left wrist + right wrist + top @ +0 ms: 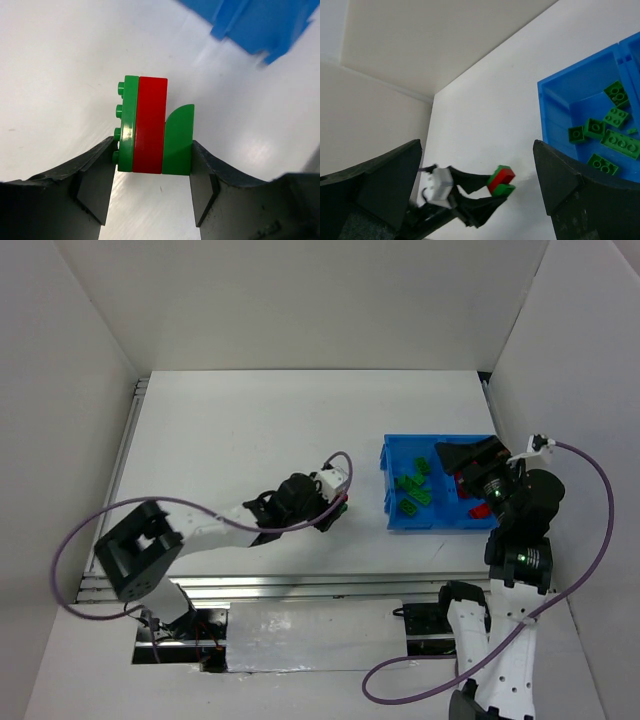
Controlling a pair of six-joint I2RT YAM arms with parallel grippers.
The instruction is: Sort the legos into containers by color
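Observation:
My left gripper (338, 512) is shut on a joined green-red-green lego stack (150, 132), pinched between both fingers over the white table, left of the blue bin (386, 485). The stack also shows in the right wrist view (501, 180). The bin's left compartment holds several green bricks (412, 490). The right compartment holds red bricks (466, 490), partly hidden by my right arm. My right gripper (470, 455) is open and empty, hovering over the bin's right compartment, jaws spread wide.
White walls enclose the table on the left, back and right. A metal rail (300, 585) runs along the near edge. A purple cable (70, 540) loops beside the left arm. A corner of the bin (260, 25) shows in the left wrist view.

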